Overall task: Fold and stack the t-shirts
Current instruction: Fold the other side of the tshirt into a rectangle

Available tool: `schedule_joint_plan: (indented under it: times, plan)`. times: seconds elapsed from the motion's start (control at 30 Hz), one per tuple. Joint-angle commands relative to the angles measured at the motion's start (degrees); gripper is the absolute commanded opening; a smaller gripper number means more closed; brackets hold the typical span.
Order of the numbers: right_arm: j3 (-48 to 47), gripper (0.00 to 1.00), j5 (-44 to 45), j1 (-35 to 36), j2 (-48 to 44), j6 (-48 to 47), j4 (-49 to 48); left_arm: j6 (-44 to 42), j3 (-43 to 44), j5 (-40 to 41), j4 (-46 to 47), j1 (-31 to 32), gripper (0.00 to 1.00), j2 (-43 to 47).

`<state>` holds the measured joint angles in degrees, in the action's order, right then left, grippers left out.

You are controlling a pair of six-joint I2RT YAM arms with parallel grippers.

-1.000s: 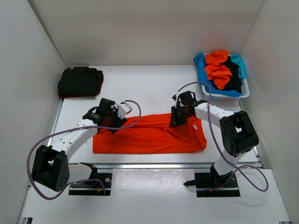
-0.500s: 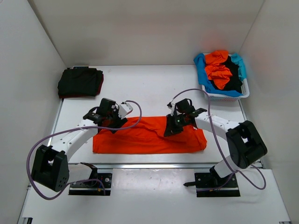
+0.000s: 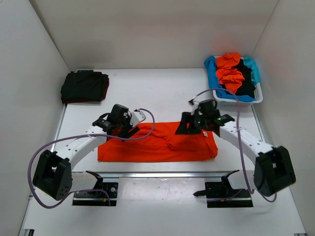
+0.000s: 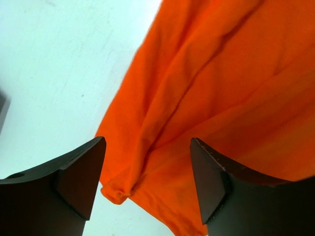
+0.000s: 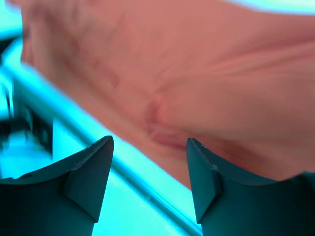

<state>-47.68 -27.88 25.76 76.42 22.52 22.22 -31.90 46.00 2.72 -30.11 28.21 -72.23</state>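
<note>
Top cam gives the layout: the bright orange cloth t-shirt (image 3: 157,147) lies flat as a long folded band across the near part of the white table (image 3: 162,91). The left gripper (image 3: 129,132) is over its left end and the right gripper (image 3: 184,129) is at its far edge, right of middle.

You can't read the jaws from up there, but the wrist cams sort that out. Both pairs of fingers stand apart with nothing pinched, orange cloth just below. The right wrist shot is blurry and teal-tinted, though.

Only the top view catches the folded black and dark red t-shirt stack (image 3: 84,87) at far left, plus the white plastic lattice basket (image 3: 244,102) holding crumpled orange, black and blue t-shirts (image 3: 235,73) at far right.
</note>
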Motion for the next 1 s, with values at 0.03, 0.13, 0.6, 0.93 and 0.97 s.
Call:
schedule_joint_plan:
  times: [0.03,0.13,0.6,0.93,0.97]
  plan:
    - [1.1,0.60,8.0,-10.7,-5.2,2.9,3.0,4.0,2.3,8.5,4.9,-3.0,0.82,-3.0]
    - [3.5,0.65,10.1,-15.5,-5.3,2.4,2.1,8.9,2.1,13.9,6.3,-8.8,0.84,-5.0]
    - [5.9,0.68,3.0,-22.5,6.4,6.5,-14.6,12.0,-2.4,20.0,6.1,-22.2,0.87,-9.9]
    - [7.5,0.00,6.3,-25.7,5.7,7.4,-10.3,3.4,-8.1,26.0,14.9,-22.1,0.86,-12.6]
    - [7.7,0.00,5.4,-25.7,4.4,7.2,-10.4,3.4,-8.2,26.1,14.6,-22.1,0.86,-12.8]
